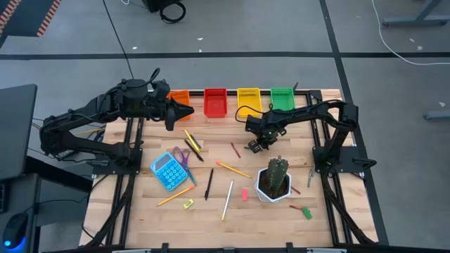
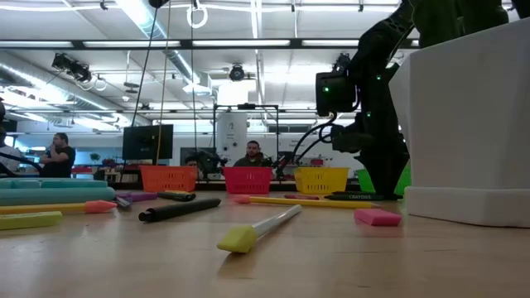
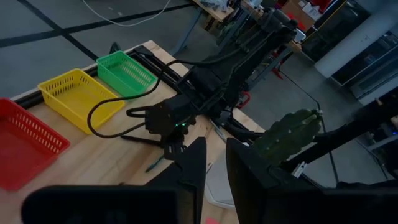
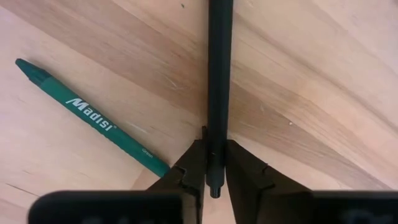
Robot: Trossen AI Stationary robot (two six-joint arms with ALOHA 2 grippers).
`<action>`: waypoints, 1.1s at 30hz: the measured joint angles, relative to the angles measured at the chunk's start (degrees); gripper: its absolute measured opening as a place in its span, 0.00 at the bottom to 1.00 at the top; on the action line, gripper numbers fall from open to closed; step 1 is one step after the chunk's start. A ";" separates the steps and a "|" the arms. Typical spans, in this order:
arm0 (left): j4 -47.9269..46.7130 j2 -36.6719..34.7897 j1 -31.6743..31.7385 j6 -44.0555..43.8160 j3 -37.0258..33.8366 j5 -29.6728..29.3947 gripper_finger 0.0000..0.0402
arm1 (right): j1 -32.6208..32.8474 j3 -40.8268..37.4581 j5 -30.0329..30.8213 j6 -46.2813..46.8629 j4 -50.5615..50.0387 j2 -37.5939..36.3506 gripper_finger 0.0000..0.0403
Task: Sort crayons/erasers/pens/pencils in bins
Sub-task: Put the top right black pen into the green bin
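Note:
My right gripper (image 1: 254,146) points down at the table in front of the yellow bin (image 1: 248,98) and green bin (image 1: 282,97), shut on a black pen (image 4: 219,74) that lies flat on the wood. A green crayon (image 4: 93,115) lies beside it, untouched. My left gripper (image 1: 188,111) hangs high beside the orange bin (image 1: 179,95) and near the red bin (image 1: 215,100). Its fingers (image 3: 216,180) stand a narrow gap apart with nothing between them. Pencils (image 1: 233,169), another black pen (image 1: 209,183), a pink eraser (image 1: 245,194) and crayons (image 1: 235,149) lie scattered on the table. My right gripper pinches the black pen's shaft near one end (image 4: 214,146) between its two fingers. The fingers come from above, pointing down, one on each side of the shaft. The pen's tip shows between the fingers, and the rest of its length lies flat on the table.
A blue calculator (image 1: 166,171) and purple scissors (image 1: 181,156) lie at the left. The white cactus pot (image 1: 274,184) stands just nearside of my right gripper. More pencils (image 1: 227,199), a yellow-green eraser (image 1: 188,204) and a crayon (image 1: 302,209) lie toward the near edge.

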 joint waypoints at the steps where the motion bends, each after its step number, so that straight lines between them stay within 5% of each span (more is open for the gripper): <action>1: -0.02 0.00 0.00 0.00 0.00 0.00 0.18 | 0.00 0.00 0.00 0.08 0.00 -0.16 0.13; 15: -0.07 0.00 0.00 0.14 0.00 0.00 0.17 | 0.35 1.97 -4.83 0.00 -2.47 -3.12 0.13; 33: -0.94 -0.04 -0.09 0.04 0.02 0.02 0.17 | -5.08 25.03 -2.38 -6.85 -26.26 -3.63 0.12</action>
